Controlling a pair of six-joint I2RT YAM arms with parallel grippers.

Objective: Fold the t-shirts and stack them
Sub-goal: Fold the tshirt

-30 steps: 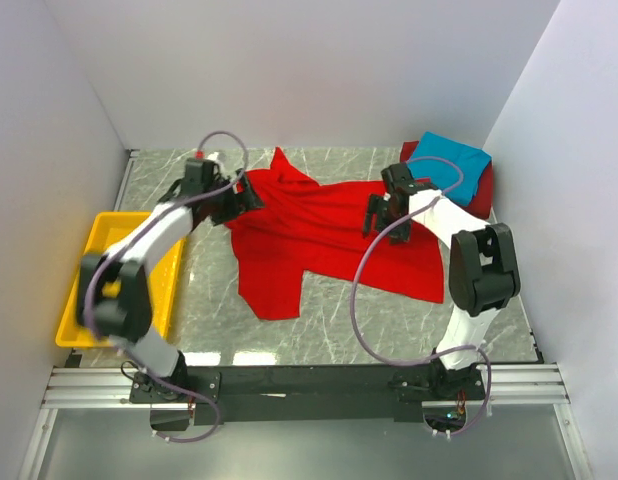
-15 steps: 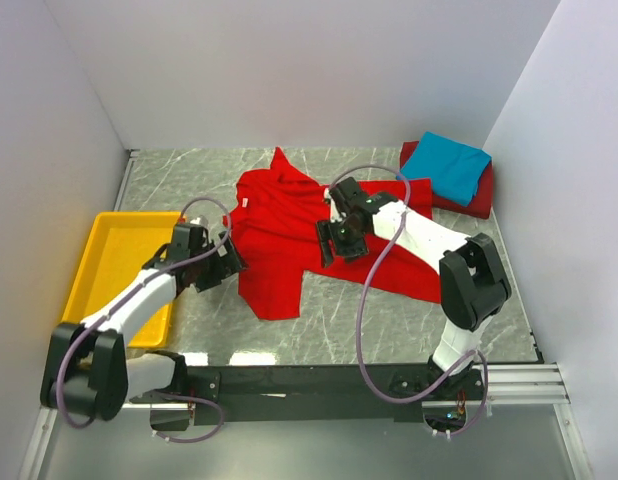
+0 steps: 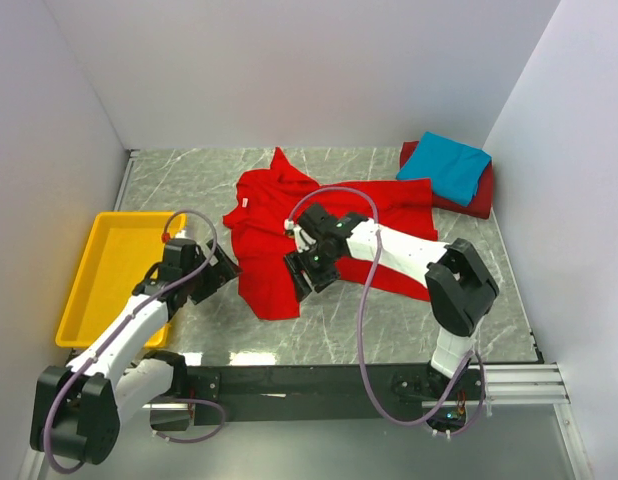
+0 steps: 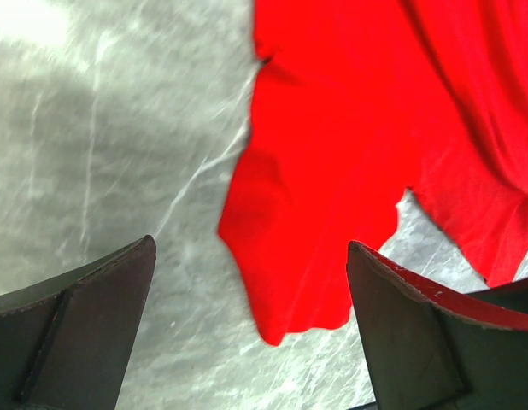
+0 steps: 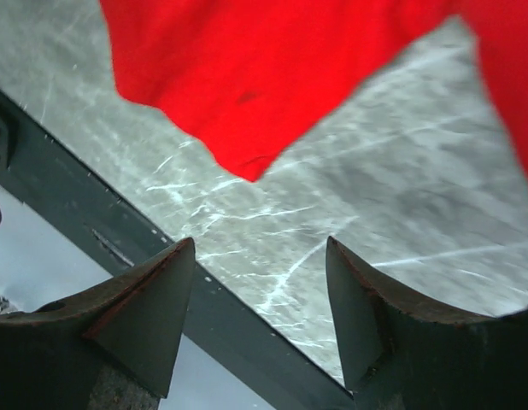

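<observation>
Arms shifted from far side of red shirt (image 3: 261,252) to near hem. Both left jaws and right jaws open, empty; cloth just ahead. Fold not begun.

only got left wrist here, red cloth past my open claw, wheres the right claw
Observer: The right claw is open at the near edge of the same bright red t-shirt, with nothing between its fingers.
Operator: ok any other shirts on the table
Observer: Yes, a folded turquoise-blue t-shirt lies on top of a darker red t-shirt in the far right corner.
</observation>
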